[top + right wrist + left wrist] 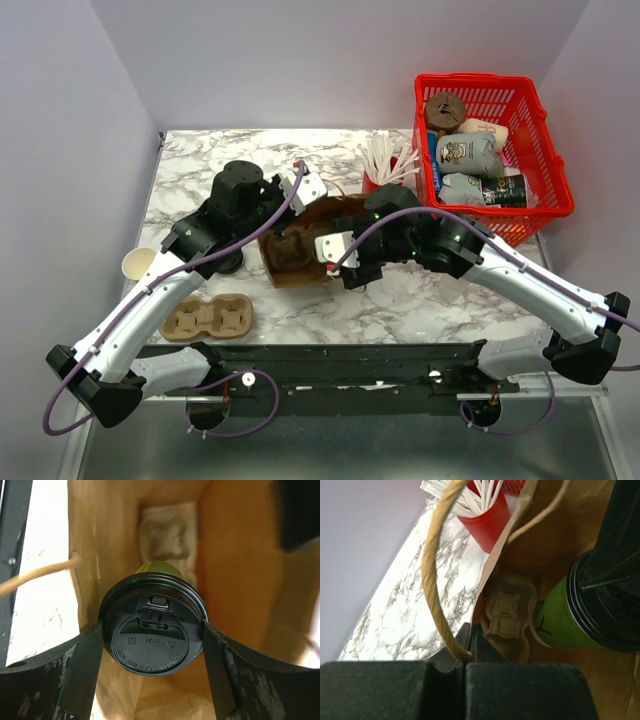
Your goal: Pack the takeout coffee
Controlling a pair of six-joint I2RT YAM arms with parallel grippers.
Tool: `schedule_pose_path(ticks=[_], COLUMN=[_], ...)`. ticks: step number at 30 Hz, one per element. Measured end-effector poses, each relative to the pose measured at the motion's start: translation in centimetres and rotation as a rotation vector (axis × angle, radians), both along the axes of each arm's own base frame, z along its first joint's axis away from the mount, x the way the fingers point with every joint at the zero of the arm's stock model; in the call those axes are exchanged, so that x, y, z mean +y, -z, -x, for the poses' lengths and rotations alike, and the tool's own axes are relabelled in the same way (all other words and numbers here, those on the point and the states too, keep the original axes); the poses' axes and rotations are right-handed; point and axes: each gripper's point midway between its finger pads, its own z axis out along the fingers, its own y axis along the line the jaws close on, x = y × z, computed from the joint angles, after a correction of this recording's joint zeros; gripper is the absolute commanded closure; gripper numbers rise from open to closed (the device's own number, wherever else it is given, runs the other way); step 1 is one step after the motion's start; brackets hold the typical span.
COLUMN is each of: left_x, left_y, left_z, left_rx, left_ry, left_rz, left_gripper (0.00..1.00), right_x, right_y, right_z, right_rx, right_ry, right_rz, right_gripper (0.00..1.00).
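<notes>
Now, inside the paper bag [235,555], I grip the takeout coffee [560,622] by its lid [152,642] in my wide-spread right jaws, near the pulp carrier [507,612]; my left jaws, shut on the twine handle [432,575], hold the mouth open.

1. We see the small olive-green paper cup [559,622] with dark printing on its side, closed by a round black plastic lid [152,637] with embossed lettering
2. It is inside the brown paper bag [235,555], lid towards the bag's mouth, base deeper in, just beside the pale moulded pulp carrier [167,532]
3. The right gripper [153,652] clasps the lid's rim from both sides
</notes>
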Motion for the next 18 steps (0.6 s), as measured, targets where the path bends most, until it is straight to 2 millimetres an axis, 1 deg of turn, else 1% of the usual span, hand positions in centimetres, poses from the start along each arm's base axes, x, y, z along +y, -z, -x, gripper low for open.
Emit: schedule_pose_path(ticks=[1,4,9,14,18], left_x=[0.0,-0.2,-0.2,-0.4,-0.9], left_y=[0.0,0.5,1.0,1.4,1.3], left_z=[0.1,1.0,2.4,3.9,4.4], left_rx=[0.002,0.014,0.013,0.013,0.028], left_ry=[0.002,0.024,0.069,0.122,0.152], left_rz=[0.006,0.019,0.039,0.059,0.078], left_gripper=[1.0,1.0,1.0,1.0,1.0], right_x=[-0.2,-0.4,-1.1,-1.9,-1.6], right_y=[1.0,2.1,2.6,3.7,3.9], right_z=[0.1,0.1,-0.5,-0.5,-1.3], right_rx=[0.004,-0.003,-0.049,-0.088,-0.128], right_ry=[0.009,0.023,0.058,0.067,0.069], right_rz=[0.019,0.034,0.021,0.014,0.02], right_gripper=[1.0,1.0,0.99,0.99,0.99])
